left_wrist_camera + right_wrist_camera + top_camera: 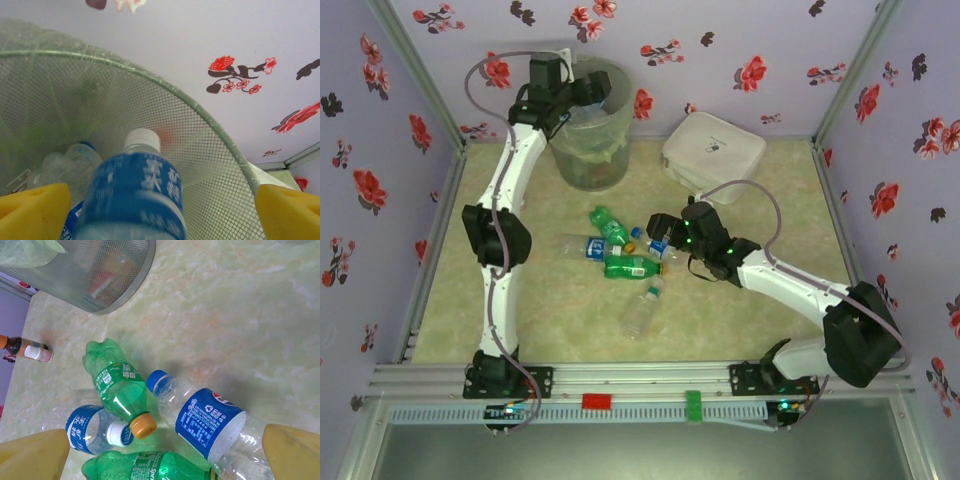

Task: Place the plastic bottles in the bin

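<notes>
Floral wallpaper all round, pale green marbled counter [760, 220] below, and over the bin [588, 165] hangs the left gripper [592, 90], jaws spread wide, yellow pads [32, 210] clear of the blue-labelled bottle [137, 195] on both sides. That bottle points white cap down inside the bin's mesh rim, blurred, so I read it as dropping in onto the bottles lying at the bottom. The danger there: it snags the liner or bounces off the pile.

Well away from the bin, the right gripper [660, 237] hovers open over the loose cluster, pads flanking a blue-capped bottle [210, 422]. Its cap lies just beside a green bottle [117, 387]. A close here could shove the neighbour and send these light, round bottles rolling farther from the bin.
</notes>
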You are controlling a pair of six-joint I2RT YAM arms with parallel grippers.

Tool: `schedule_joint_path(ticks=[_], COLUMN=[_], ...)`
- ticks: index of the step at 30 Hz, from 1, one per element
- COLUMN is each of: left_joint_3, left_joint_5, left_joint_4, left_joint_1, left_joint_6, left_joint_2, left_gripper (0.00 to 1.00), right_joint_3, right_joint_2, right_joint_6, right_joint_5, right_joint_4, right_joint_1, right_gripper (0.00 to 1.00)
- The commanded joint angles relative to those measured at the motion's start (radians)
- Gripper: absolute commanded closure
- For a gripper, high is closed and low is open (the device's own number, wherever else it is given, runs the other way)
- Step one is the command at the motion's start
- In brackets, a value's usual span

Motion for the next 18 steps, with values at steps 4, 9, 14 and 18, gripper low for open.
schedule_joint_path(ticks=[4, 9, 14, 18], left_joint_3=[-0.082, -0.422, -0.846, -1.156], left_joint_5=[0.054, 0.059, 0.029, -0.004], left_joint_4=[0.018, 0.122, 0.269, 0.313], left_joint_1=[-0.004, -0.050, -0.107, -0.164], left_joint_6=[0.023, 0.075, 0.062, 0.012], left_joint_2=[-0.172, -0.412, -0.690, -0.875], left_gripper=[0.00, 0.00, 0.00, 0.00], right_joint_3=[0.000, 0.019, 0.033, 0.035], right_joint_2=[-0.014, -0.006, 0.003, 0.008], right_joint_6=[-0.032, -0.077, -0.114, -0.124], right_joint_5=[0.009, 0.007, 0.015, 0.018], right_joint_4=[0.000, -0.033, -0.073, -0.088], right_joint_1=[0.007, 0.005, -0.001, -0.008], right_gripper=[0.00, 0.00, 0.00, 0.00])
